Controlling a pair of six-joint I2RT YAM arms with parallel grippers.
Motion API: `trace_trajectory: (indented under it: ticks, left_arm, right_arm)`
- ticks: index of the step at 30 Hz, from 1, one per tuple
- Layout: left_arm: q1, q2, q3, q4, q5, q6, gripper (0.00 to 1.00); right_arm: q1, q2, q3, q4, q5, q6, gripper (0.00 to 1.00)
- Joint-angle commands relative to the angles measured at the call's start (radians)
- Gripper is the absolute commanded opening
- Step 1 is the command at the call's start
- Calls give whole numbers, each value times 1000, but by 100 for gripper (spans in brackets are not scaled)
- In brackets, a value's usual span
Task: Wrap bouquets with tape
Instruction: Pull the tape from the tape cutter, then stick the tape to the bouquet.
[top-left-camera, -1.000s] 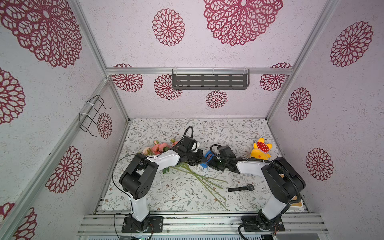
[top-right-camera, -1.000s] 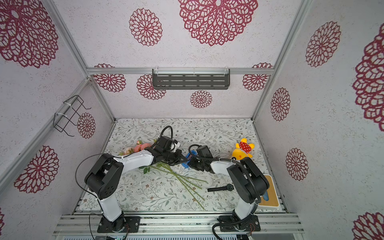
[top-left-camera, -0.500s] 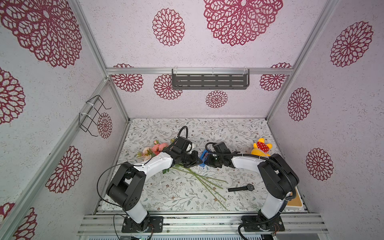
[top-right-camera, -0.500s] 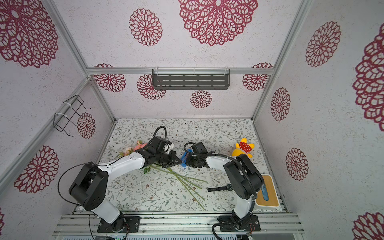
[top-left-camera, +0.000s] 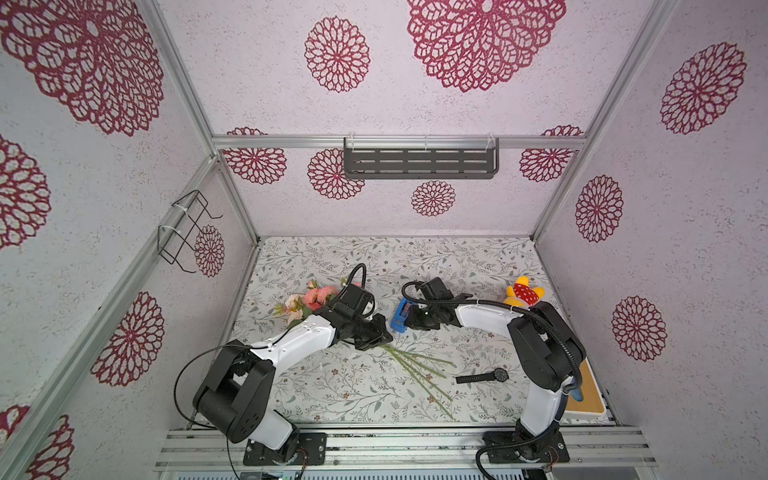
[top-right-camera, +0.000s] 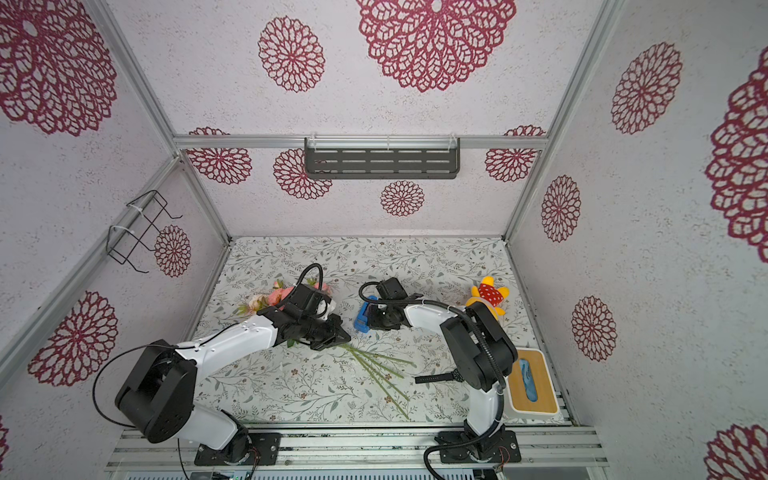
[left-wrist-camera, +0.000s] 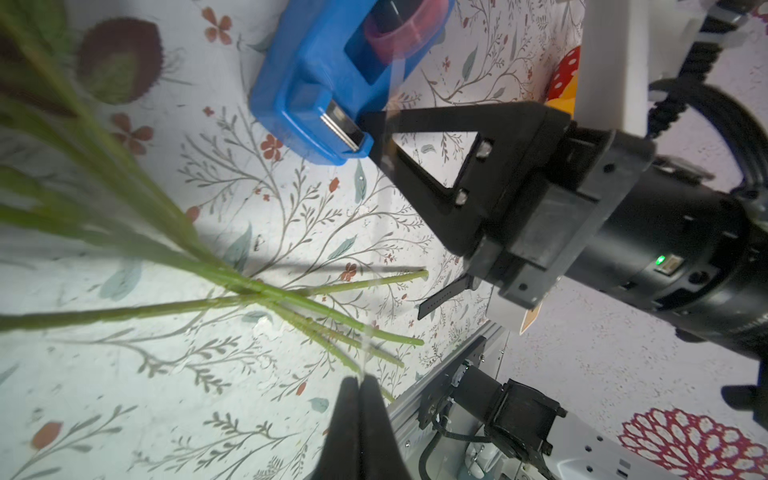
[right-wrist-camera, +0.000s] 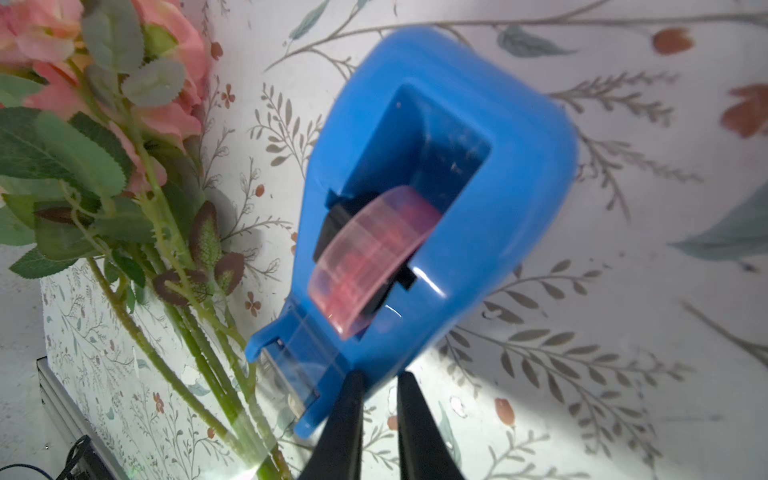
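The bouquets lie on the floral tablecloth as one bunch, pink and peach blooms at the left and green stems fanning toward the front. The blue tape dispenser stands just right of the stems and holds the reddish roll. My left gripper hovers over the stems, shut on the end of a clear strip drawn from the dispenser. My right gripper rests against the dispenser's cutter end, jaws a narrow gap apart.
A black wristwatch lies right of the stem ends. A yellow and red plush toy sits at the right wall. A wooden-topped box stands at the front right corner. A dark shelf and a wire rack hang on the walls.
The right gripper and the dispenser have shifted slightly left. The left gripper has drawn away from the dispenser toward the front, and the left arm's elbow has swung lower.
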Motion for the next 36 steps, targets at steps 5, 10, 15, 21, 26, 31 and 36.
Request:
trace_trajectory:
  ticks: [5, 10, 15, 21, 26, 31, 36]
  left_arm:
    - [7, -51, -43, -103, -31, -6, 0]
    - [7, -9, -53, -90, -14, -6, 0]
    - [5, 40, -31, -130, -38, 12, 0]
    - [-19, 107, 16, -175, -115, 31, 0]
    - [-21, 143, 48, -192, -139, 38, 0]
    - [-14, 169, 67, -213, -152, 45, 0]
    - [-13, 211, 94, -214, -153, 52, 0]
  right_arm:
    - [27, 65, -36, -119, 40, 5, 19]
    - [27, 61, -53, -103, 45, 17, 19]
    - [27, 60, -53, -105, 50, 17, 19]
    - [27, 64, -55, -97, 44, 18, 19]
    - [26, 63, -59, -97, 40, 16, 20]
    - [27, 52, -69, -94, 46, 21, 19]
    - [39, 50, -64, -102, 66, 37, 20]
